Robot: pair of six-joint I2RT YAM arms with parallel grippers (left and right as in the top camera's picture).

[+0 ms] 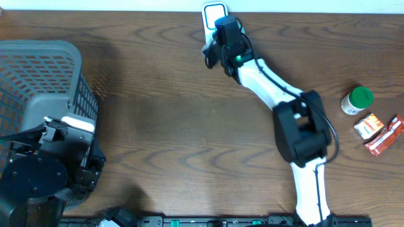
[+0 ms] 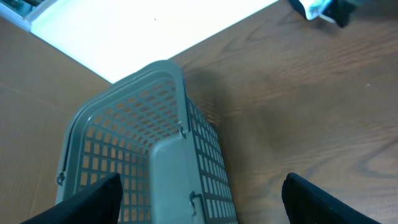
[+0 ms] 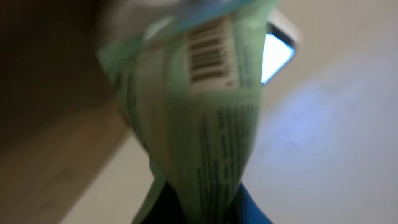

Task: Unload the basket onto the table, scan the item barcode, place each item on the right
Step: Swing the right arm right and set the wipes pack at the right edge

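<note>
The item is a pale green packet (image 3: 199,118) with its printed barcode (image 3: 210,53) facing the right wrist camera. My right gripper (image 3: 199,208) is shut on the packet's lower end. Overhead, that gripper (image 1: 219,45) hangs at the table's far edge, just in front of the white scanner (image 1: 214,12). The scanner's lit window (image 3: 278,53) shows right behind the packet's upper right corner. My left gripper (image 2: 202,205) stands open above the grey basket (image 2: 124,137), with nothing between its fingers.
The grey mesh basket (image 1: 38,82) fills the left side of the table. At the right edge lie a green-lidded jar (image 1: 356,101), an orange packet (image 1: 368,126) and a red packet (image 1: 385,135). The right arm (image 1: 297,126) crosses the table's right half.
</note>
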